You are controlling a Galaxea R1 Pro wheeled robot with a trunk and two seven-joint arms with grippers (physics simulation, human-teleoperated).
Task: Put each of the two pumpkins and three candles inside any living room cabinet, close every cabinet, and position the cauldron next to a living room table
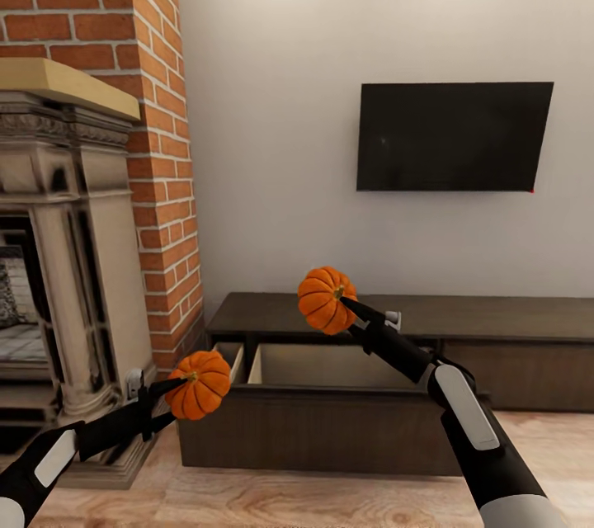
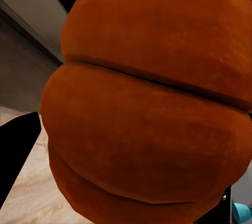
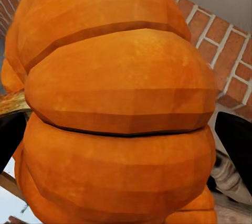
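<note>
the left gripper (image 1: 175, 393) is clamped on a pumpkin (image 1: 199, 384), held low beside the fireplace (image 1: 66, 264). the right gripper (image 1: 346, 307) grips the other pumpkin (image 1: 325, 299), raised above the cabinet (image 1: 495, 322). below and in front of that gripper an open drawer (image 1: 330, 396) stands pulled out. up close, each pumpkin (image 2: 152, 103) (image 3: 115, 103) sits between dark fingers (image 2: 16, 150) (image 3: 236, 140).
</note>
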